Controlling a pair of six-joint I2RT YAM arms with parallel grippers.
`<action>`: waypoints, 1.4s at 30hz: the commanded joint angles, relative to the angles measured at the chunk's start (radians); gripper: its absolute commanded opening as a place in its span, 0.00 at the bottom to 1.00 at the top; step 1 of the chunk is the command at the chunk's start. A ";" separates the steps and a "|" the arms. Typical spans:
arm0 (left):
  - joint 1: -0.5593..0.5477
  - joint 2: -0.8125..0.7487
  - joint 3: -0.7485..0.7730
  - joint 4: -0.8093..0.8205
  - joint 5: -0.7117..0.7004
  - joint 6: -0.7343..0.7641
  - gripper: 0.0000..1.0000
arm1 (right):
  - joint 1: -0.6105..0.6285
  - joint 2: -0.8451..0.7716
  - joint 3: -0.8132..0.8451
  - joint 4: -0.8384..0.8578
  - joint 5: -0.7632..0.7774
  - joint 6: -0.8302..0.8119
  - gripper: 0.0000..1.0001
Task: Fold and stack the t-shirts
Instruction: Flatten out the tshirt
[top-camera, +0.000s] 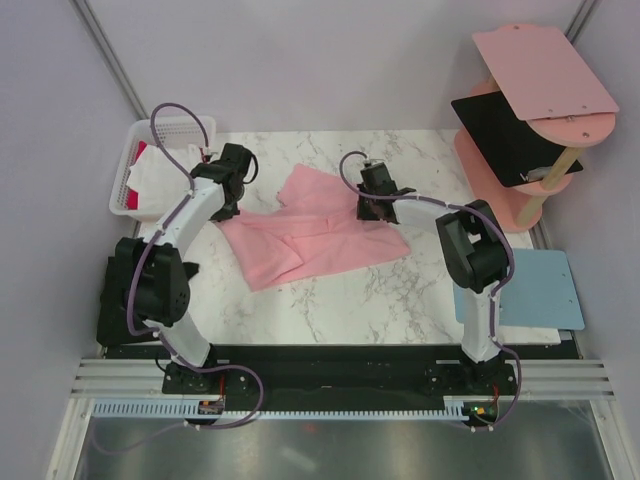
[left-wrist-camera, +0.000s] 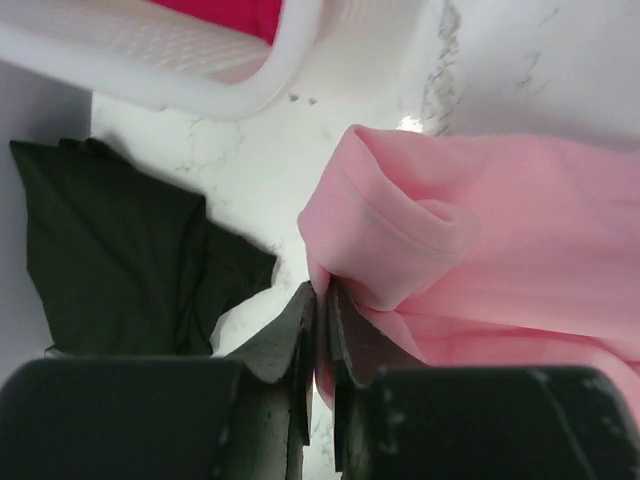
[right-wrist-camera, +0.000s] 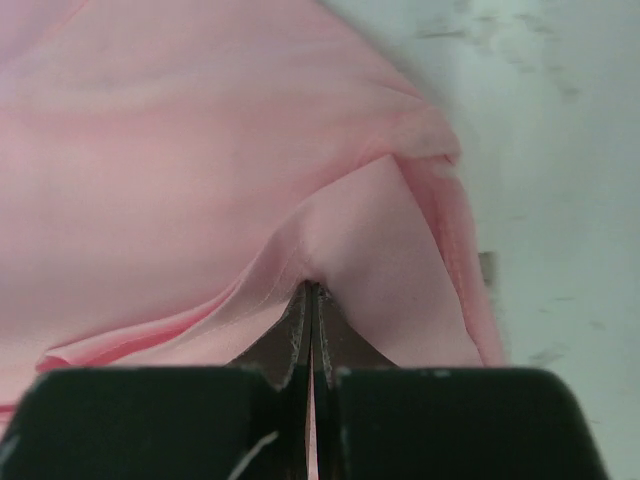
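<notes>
My left end effector (left-wrist-camera: 322, 292) and right end effector (right-wrist-camera: 312, 288) each clamp the pink t-shirt (top-camera: 320, 232) lying rumpled on the counter (top-camera: 400, 300), and uneven pulling could slip either thin pinch.

Bench (top-camera: 400, 300): white marble pattern, grey veining. 
T-shirt (top-camera: 310, 240) spread on it: plain light pink. 
Second t-shirt (left-wrist-camera: 120, 260): plain black. 
Basket (top-camera: 120, 185): white; red cloth (left-wrist-camera: 230, 12) and white cloth (top-camera: 155, 180) inside. 
Shelf boards (top-camera: 545, 65): pink; the folded cloth (top-camera: 500, 135) on them is black. 
Mat (top-camera: 535, 290): light blue. 
Left pincer (left-wrist-camera: 320, 295) and right pincer (right-wrist-camera: 310, 295): black.
</notes>
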 joint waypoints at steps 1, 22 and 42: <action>0.003 0.134 0.156 0.010 0.051 0.056 0.31 | -0.094 0.007 -0.079 -0.198 0.141 0.004 0.00; -0.398 0.067 0.057 0.140 0.248 0.093 0.98 | -0.099 -0.148 -0.154 -0.114 -0.045 -0.041 0.00; -0.556 0.309 0.063 0.143 0.167 -0.039 0.38 | -0.099 -0.162 -0.192 -0.114 -0.054 -0.049 0.00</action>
